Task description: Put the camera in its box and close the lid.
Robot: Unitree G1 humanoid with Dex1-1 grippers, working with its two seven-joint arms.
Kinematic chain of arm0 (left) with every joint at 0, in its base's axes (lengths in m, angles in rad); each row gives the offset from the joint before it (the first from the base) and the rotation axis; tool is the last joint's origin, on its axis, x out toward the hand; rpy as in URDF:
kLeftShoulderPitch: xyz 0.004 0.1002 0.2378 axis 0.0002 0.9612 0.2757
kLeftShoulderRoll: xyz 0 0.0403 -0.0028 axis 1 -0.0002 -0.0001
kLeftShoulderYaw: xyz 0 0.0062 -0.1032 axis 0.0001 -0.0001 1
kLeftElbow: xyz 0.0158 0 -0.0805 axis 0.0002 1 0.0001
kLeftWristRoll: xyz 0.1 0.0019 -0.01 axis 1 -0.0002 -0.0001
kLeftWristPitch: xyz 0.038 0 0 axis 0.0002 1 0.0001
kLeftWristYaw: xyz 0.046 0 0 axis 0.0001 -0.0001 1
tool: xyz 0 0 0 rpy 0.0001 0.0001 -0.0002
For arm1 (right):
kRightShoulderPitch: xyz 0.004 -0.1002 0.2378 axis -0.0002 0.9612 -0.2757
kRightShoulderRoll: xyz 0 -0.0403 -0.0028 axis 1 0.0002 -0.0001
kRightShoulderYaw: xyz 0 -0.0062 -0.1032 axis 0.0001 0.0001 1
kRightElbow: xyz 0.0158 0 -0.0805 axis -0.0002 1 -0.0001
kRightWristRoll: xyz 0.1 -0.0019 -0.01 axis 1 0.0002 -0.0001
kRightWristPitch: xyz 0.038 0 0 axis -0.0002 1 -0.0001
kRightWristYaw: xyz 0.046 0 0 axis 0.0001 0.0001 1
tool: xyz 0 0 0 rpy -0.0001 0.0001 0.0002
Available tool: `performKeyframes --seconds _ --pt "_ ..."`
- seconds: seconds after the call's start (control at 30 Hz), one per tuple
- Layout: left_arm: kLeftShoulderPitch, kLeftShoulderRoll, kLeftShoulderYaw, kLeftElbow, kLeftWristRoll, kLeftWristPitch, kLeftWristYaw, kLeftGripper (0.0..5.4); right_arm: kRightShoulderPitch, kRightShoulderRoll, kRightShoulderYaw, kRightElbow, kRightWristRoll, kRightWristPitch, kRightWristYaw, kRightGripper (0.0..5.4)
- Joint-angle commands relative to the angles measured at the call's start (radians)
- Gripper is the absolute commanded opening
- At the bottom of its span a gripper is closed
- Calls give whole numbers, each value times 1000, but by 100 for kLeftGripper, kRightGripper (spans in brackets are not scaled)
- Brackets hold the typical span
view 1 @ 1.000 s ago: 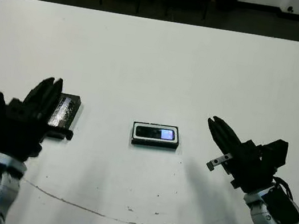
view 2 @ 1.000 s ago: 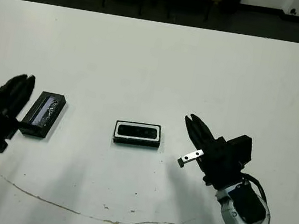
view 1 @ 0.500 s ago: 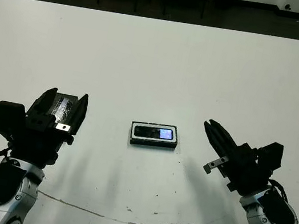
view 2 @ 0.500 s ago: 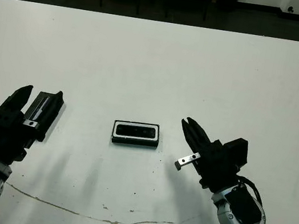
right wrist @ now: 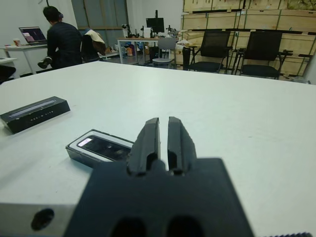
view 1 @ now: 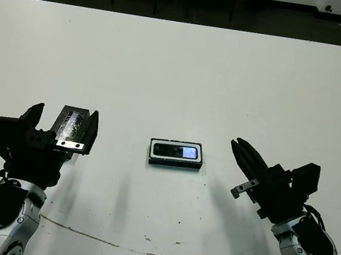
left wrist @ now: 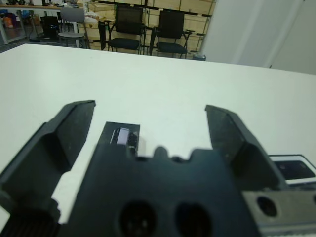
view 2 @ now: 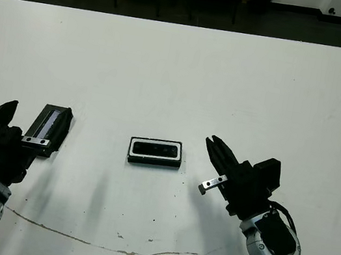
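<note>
Widened since a moment ago, the left gripper is spread above and short of the lid, untouched; the right gripper is closed, empty; the camera is seated in the box

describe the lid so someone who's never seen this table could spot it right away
On the white table, look near the robot's left edge, just ahead of the open left pincer. The lid is the flat black rectangular cover lying there. Unlike the box at the table's middle, which has a white lining and holds the camera with its lit screen, the lid carries a glossy greyish strip.
</note>
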State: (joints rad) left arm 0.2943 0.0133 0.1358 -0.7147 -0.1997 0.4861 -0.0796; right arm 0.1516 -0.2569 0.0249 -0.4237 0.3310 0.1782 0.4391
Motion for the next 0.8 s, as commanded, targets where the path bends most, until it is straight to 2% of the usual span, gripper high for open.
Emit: performKeyframes --seconds 0.03,0.13,0.27,0.4,0.7,0.8 --pt "23 28 6 32 0 31 -1 539 11 0 0 4 9 20 -4 0" --pt "23 33 10 47 -8 46 -8 539 12 -5 2 -6 -2 19 -8 0" --pt "4 32 42 56 -90 142 -19 539 8 -2 -1 12 8 2 6 0" --pt "-11 51 50 59 -123 206 -15 539 7 -5 -2 15 8 8 8 0" --pt "-9 41 21 80 -58 174 47 539 3 -13 -10 14 19 24 11 0" --pt "2 58 -11 86 3 133 67 539 2 -8 -12 23 23 15 15 0"
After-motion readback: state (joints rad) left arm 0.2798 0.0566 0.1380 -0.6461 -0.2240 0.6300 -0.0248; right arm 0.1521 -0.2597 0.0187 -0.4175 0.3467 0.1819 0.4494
